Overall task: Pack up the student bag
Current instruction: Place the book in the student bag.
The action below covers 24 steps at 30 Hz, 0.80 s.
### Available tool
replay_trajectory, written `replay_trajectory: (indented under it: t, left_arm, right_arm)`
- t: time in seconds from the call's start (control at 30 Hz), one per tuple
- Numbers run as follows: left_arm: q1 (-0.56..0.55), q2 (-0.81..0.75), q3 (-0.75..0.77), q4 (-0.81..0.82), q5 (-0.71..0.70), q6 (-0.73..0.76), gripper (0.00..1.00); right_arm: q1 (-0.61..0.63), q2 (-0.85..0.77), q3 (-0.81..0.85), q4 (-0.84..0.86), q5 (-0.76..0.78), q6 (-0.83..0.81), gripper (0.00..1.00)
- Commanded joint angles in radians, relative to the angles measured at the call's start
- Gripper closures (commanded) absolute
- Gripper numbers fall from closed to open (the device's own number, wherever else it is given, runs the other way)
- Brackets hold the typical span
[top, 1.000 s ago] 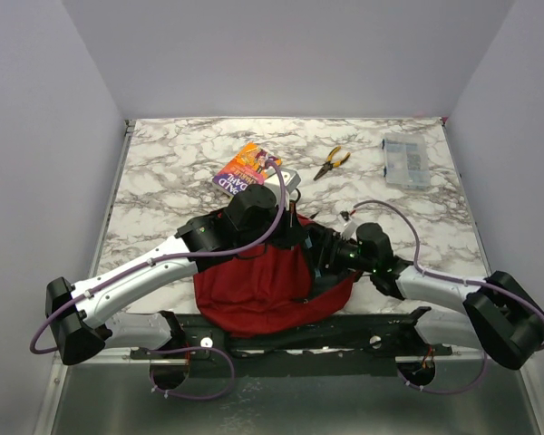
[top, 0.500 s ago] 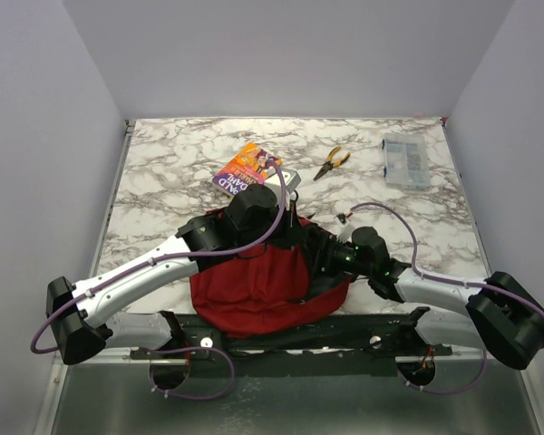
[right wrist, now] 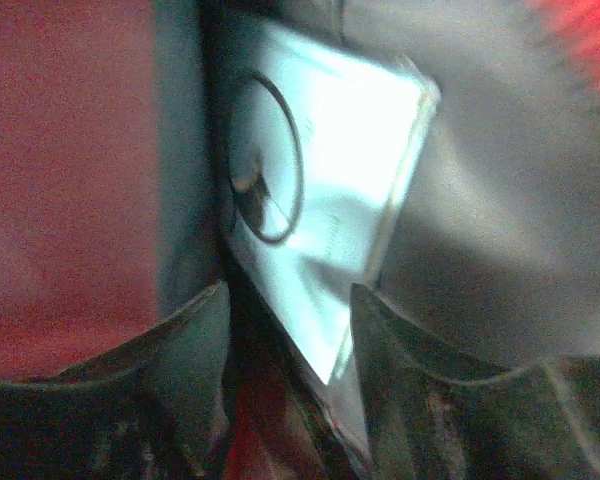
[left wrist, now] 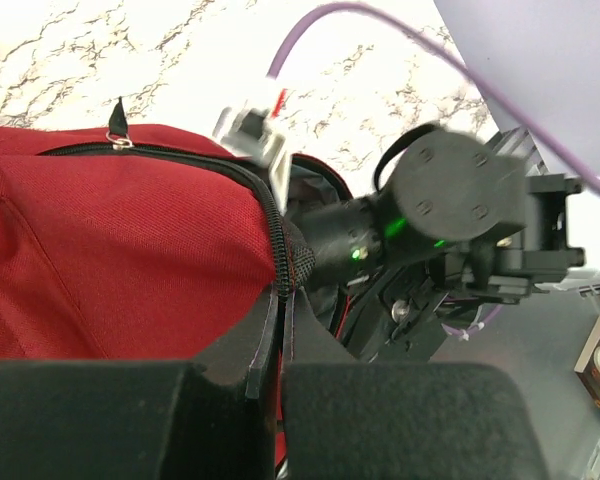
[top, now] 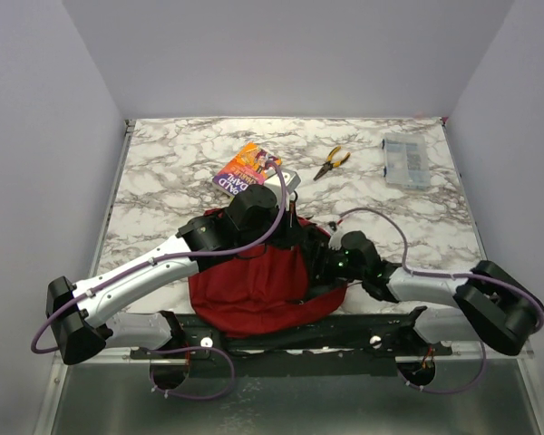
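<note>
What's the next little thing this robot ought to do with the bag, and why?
Probably the right gripper should slide the pale flat item a bit deeper into the student bag. The item lies between its fingers inside the bag's dark opening, and the left gripper pinches the zipper edge, holding the mouth open.

The left arm (top: 140,272) and right arm (top: 431,288) are wearing white shells over black joints — purple cables (top: 281,195) are looping alongside.

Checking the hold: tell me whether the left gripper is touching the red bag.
Touching. The left wrist view shows the left gripper shut on the zippered edge of the student bag, the fabric pinched in it.
</note>
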State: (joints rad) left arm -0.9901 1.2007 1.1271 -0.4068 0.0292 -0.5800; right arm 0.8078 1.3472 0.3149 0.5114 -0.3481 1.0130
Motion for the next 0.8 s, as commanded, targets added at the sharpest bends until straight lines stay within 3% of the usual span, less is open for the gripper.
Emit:
replay_trajectory:
  t: [0.0, 0.27, 0.53, 0.67, 0.73, 0.77]
  left_arm:
    - [0.004, -0.009, -0.008, 0.031, 0.004, -0.005, 1.00]
    - [0.005, -0.007, -0.035, 0.031, 0.009, -0.012, 1.00]
    - [0.007, 0.046, -0.066, 0.033, 0.086, -0.047, 1.00]
    - [0.005, 0.143, -0.070, 0.055, 0.192, -0.083, 1.00]
    - [0.005, 0.192, -0.068, 0.073, 0.247, -0.096, 1.00]
    - [0.005, 0.204, -0.066, 0.076, 0.259, -0.098, 0.95]
  right_arm:
    - [-0.069, -0.157, 0.036, -0.132, 0.068, -0.070, 0.39]
    - [-0.073, -0.301, 0.102, -0.412, 0.177, -0.148, 0.29]
    - [-0.158, -0.488, 0.343, -0.930, 0.520, -0.329, 0.23]
    - [-0.222, -0.501, 0.468, -1.037, 0.621, -0.409, 0.21]
    - [-0.231, -0.477, 0.521, -1.025, 0.612, -0.445, 0.21]
    - [-0.231, -0.462, 0.544, -0.997, 0.578, -0.461, 0.20]
